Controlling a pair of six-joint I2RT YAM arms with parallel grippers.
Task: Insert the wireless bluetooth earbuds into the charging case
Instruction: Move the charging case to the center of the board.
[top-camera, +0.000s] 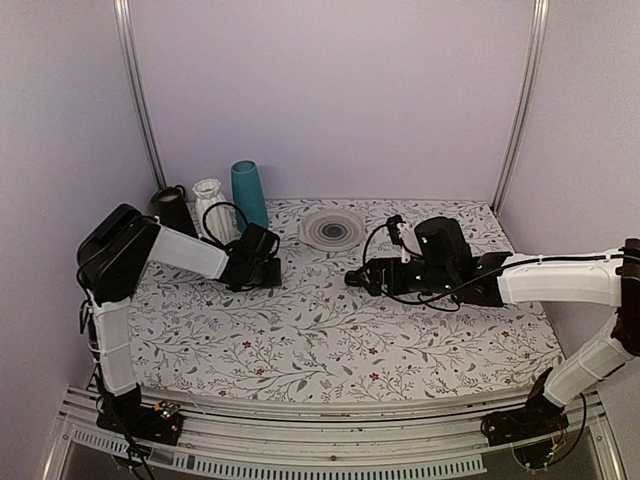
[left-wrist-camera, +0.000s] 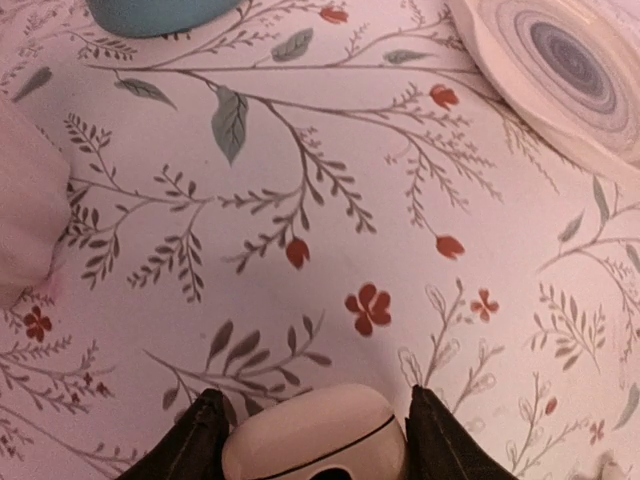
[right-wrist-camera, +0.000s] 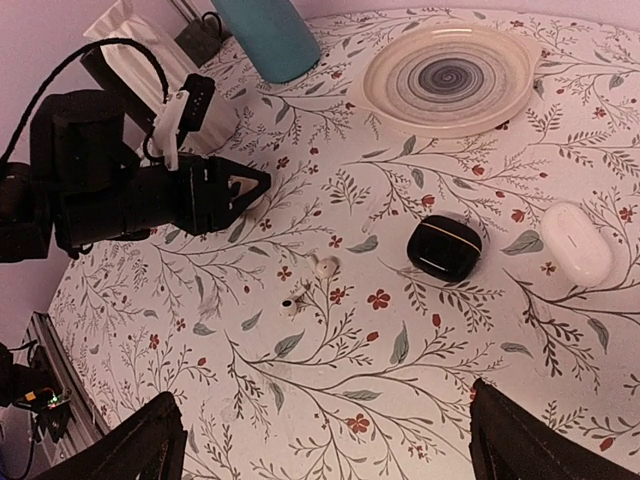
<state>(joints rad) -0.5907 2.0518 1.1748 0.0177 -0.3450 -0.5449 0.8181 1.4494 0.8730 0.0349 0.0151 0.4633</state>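
Soft, even room light with a pink-lilac cast; shadows are faint and soft-edged, with no harsh glare. The left wrist view is warm and slightly blurred, the charging case (left-wrist-camera: 315, 435) softest. The right wrist view bows at its edges.

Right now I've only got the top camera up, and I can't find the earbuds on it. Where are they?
Observer: The right wrist view shows two earbuds lying loose on the floral cloth, apart from each other, left of a black case.
Operator: Is the left gripper carrying anything?
Observer: Yes, the left wrist view shows a cream-white case, closed, pinched between its fingers.
Operator: And the right gripper?
Observer: Open wide, with nothing between its fingers.
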